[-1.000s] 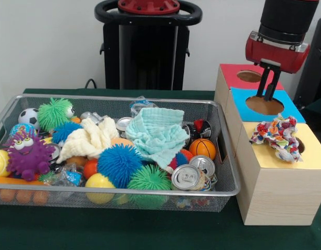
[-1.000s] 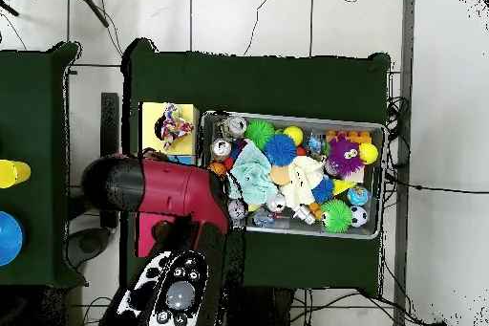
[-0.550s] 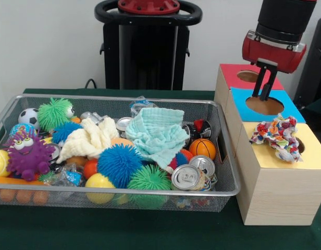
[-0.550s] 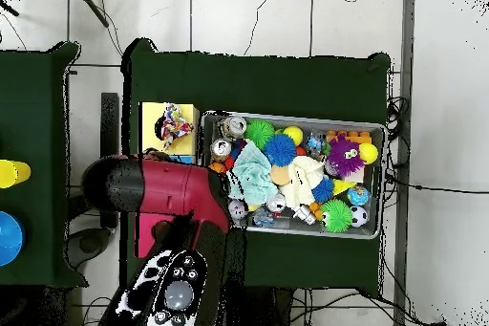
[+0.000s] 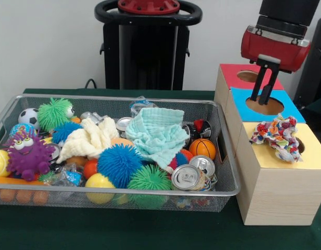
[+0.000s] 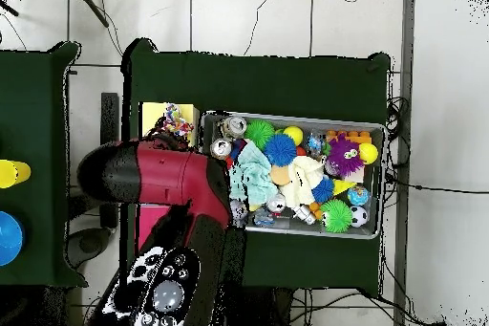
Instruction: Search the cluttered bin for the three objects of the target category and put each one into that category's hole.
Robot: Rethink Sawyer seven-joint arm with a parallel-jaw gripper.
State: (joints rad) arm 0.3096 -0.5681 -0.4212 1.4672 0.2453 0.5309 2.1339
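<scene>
Gripper lifts away from the sorting box, empty-handed.

Over the last second the gripper [image 5: 264, 87] has risen slightly above the blue hole [image 5: 265, 105], its two fingers apart and holding nothing. The patterned cloth [image 5: 278, 135] lies bunched on the yellow top beside its hole, not through it, so that drop looks unfinished. Two more cloths [image 5: 159, 134] remain in the bin [image 5: 223, 191]. Open air above the box leaves room to descend.

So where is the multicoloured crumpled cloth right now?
In the front view the multicoloured crumpled cloth lies on the yellow-topped wooden box at right, beside the wire mesh bin.
</scene>
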